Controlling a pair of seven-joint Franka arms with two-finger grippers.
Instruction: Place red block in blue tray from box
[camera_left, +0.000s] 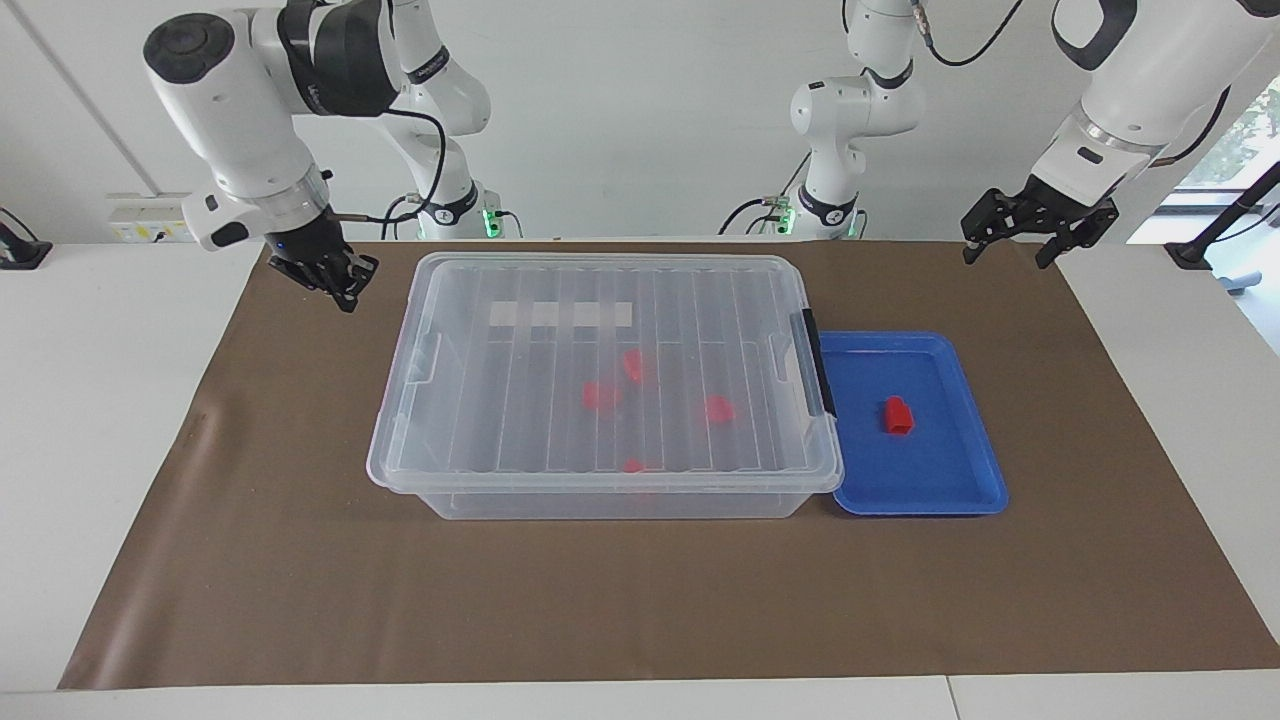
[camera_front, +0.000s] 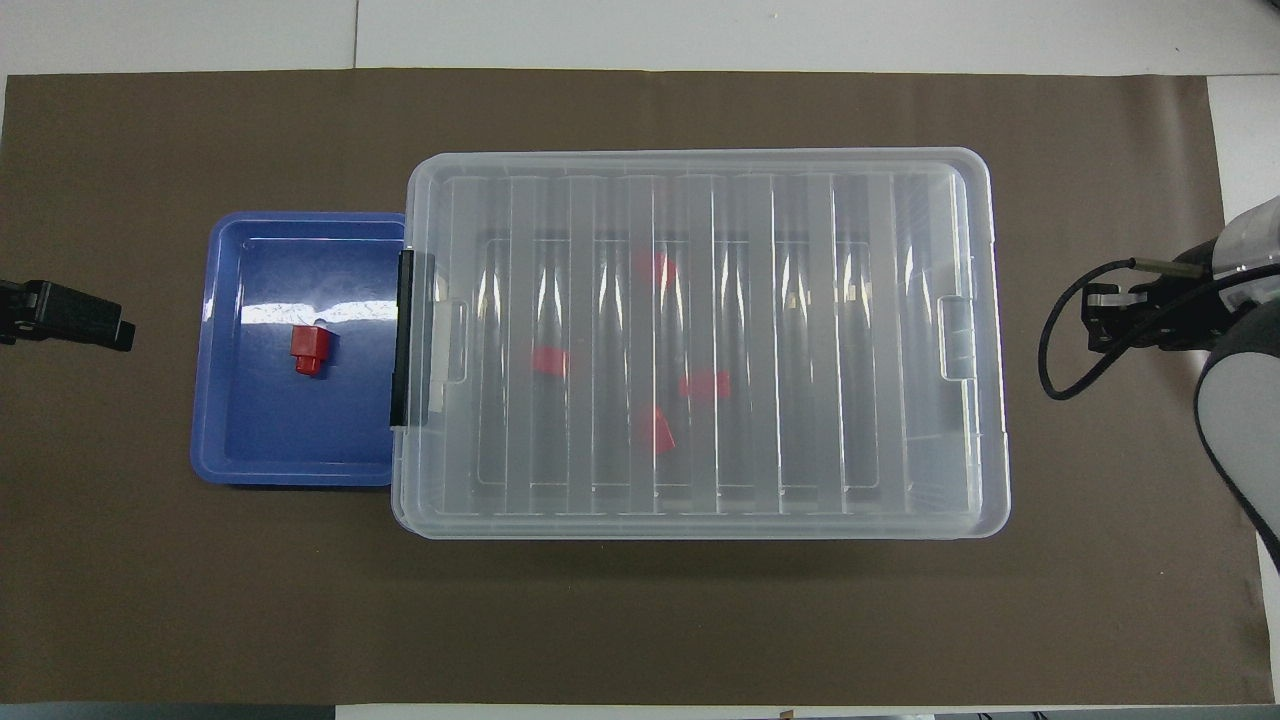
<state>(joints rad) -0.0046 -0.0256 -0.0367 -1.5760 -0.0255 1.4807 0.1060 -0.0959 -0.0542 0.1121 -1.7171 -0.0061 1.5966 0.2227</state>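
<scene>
The red block lies in the blue tray, clear of both grippers. The tray sits against the black-latched end of the box, whose ribbed clear lid is down. Several red pieces show blurred through the lid. My right gripper hangs over the brown mat just off the box's end toward the right arm, fingertips together and nothing in them. Over the mat's edge at the left arm's end, my left gripper waits open and empty.
A brown mat covers the table under the box and tray. The box fills the middle of the mat. White table surface borders the mat toward both arms' ends.
</scene>
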